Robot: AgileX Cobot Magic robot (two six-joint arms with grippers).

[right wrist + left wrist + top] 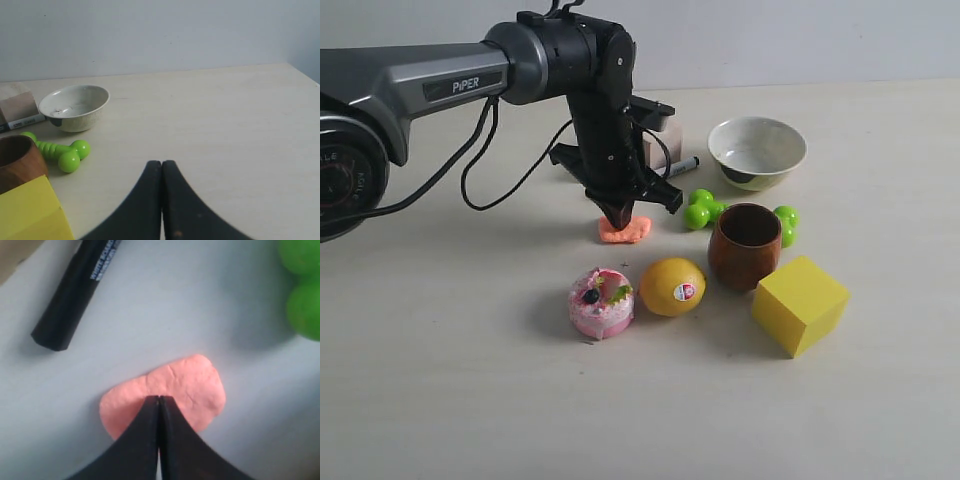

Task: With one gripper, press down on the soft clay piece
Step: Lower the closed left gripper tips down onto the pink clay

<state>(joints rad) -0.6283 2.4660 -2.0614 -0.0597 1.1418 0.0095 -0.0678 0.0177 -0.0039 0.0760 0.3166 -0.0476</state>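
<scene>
Pointing straight down from the arm marked "PiPER", the left tool [618, 220] has its two black fingers pressed together, with no gap between them. In the exterior view their joined tip meets the top of the soft clay piece [631, 231]. In the left wrist view the same tip lies over the middle of the lump, and most of the salmon-orange surface stays uncovered.

The clay lies flat on the bench [450, 400], near its middle. A black marker [678, 166] lies behind it, apart from it. A green dumbbell toy [703, 208] lies to the right of the clay, near but not touching. In front of the clay, closer to the camera, stand a pink round cake [601, 303] and a lemon [672, 286] with a small sticker, just beside each other.

A brown wooden cup [745, 245] stands upright to the right of the lemon, and a yellow block [800, 303] sits just beside the cup. A pale bowl [757, 150] stands behind the green toy.

The right tool [161, 164] shows only in its own wrist view. Its fingers are also pressed together and pinch nothing.
</scene>
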